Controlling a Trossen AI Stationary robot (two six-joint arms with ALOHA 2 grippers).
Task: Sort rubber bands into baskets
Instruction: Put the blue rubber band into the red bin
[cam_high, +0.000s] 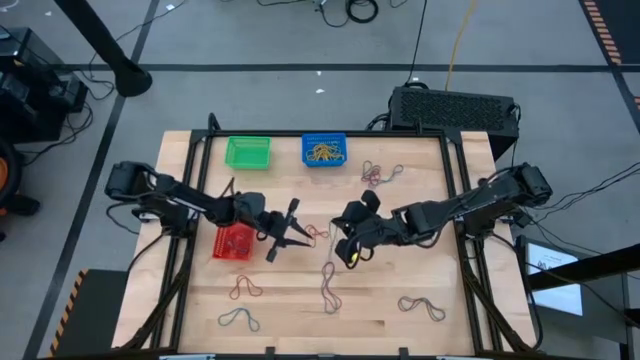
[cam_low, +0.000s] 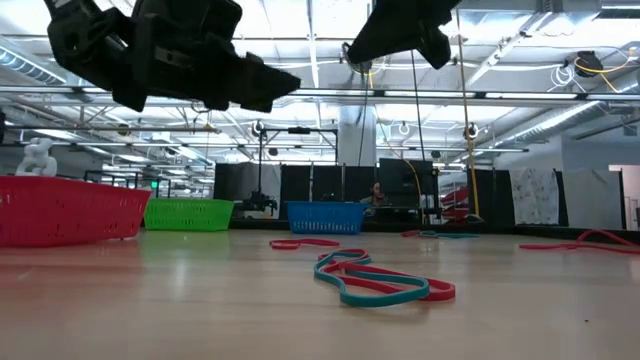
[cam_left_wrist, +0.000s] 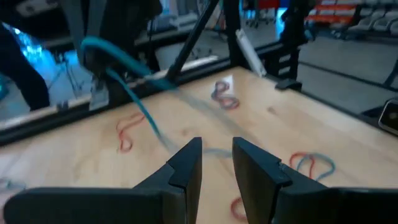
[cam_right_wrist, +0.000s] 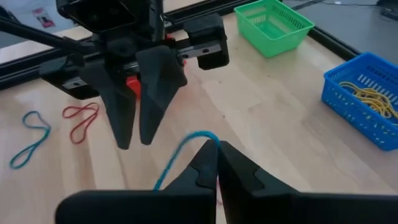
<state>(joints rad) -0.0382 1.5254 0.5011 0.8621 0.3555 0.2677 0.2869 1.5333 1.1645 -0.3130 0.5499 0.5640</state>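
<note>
My right gripper (cam_high: 345, 240) hangs above the table's middle, shut on a blue-green rubber band (cam_right_wrist: 198, 138). The left wrist view also shows that band (cam_left_wrist: 118, 62) under the right gripper. Facing it from the left, my left gripper (cam_high: 298, 235) is open with nothing between its fingers (cam_left_wrist: 214, 165). The red basket (cam_high: 233, 242) stands under the left arm. At the far edge stand the green basket (cam_high: 247, 152) and the blue basket (cam_high: 324, 150), which holds yellow bands (cam_right_wrist: 367, 99). Several loose red and blue-green bands (cam_low: 380, 285) lie flat on the wood. My right gripper pinches the blue-green band at one bend of its loop (cam_right_wrist: 202, 138), between the tips of its two fingers. The fingers slant downward from the table's right. The rest of the band (cam_right_wrist: 166, 173) trails slack below them; whether its lower end reaches the table I cannot tell.
Loose bands lie near the front edge (cam_high: 245, 290), (cam_high: 328, 285), (cam_high: 420, 305) and at the far right (cam_high: 380, 175). A black box (cam_high: 455, 105) stands just beyond the table's far right corner. The two grippers are close together over the middle.
</note>
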